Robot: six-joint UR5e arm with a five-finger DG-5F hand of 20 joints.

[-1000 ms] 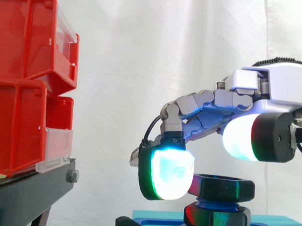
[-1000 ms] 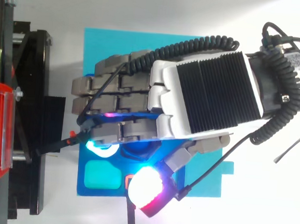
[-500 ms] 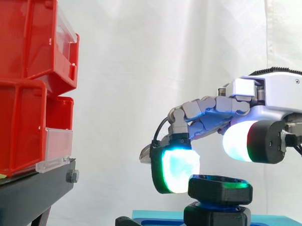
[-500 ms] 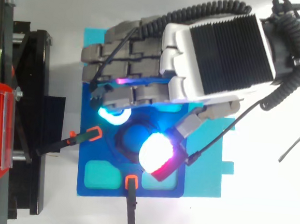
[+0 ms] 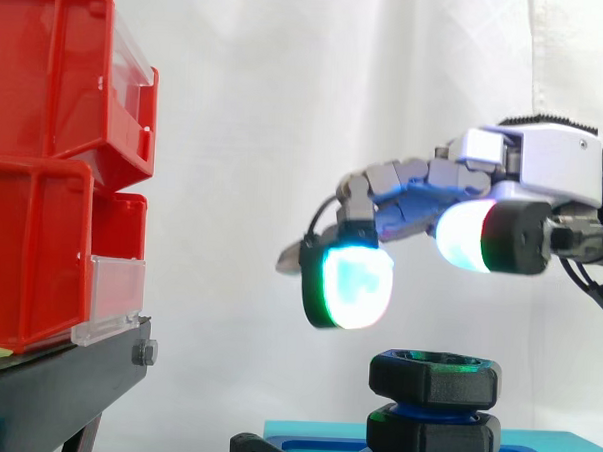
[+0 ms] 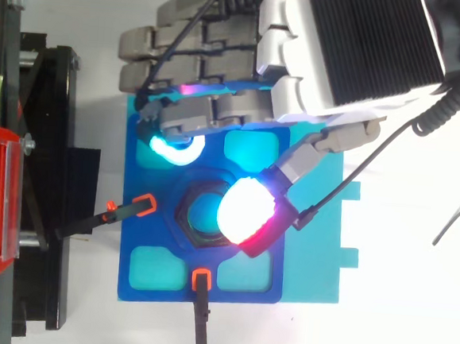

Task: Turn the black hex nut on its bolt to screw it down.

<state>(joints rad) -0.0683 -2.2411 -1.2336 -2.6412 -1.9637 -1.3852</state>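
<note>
The black hex nut [image 5: 435, 380] sits on its blue bolt above a second black hex piece [image 5: 432, 439]. From above the nut's rim [image 6: 185, 216] rings the bolt's blue top on the blue fixture plate [image 6: 155, 234]. My hand [image 5: 529, 166] hovers above the nut, clear of it and open. One glowing cyan fingertip [image 5: 354, 283] hangs up and to the left of the nut. The white and red thumb pad [image 5: 466, 235] is higher, up and to the right. In the top view the thumb pad [image 6: 247, 213] covers the nut's right side.
Red bins [image 5: 43, 175] stand stacked on a black stand [image 5: 54, 385] at the left. Two black clamps with orange tips [image 6: 144, 205] [image 6: 200, 280] grip the fixture plate. A teal mat [image 6: 318, 267] lies under the plate, on a white table.
The hand has let go of the nut, lifted off it and drawn back toward the top edge of the top view. The nut stays on its bolt.
</note>
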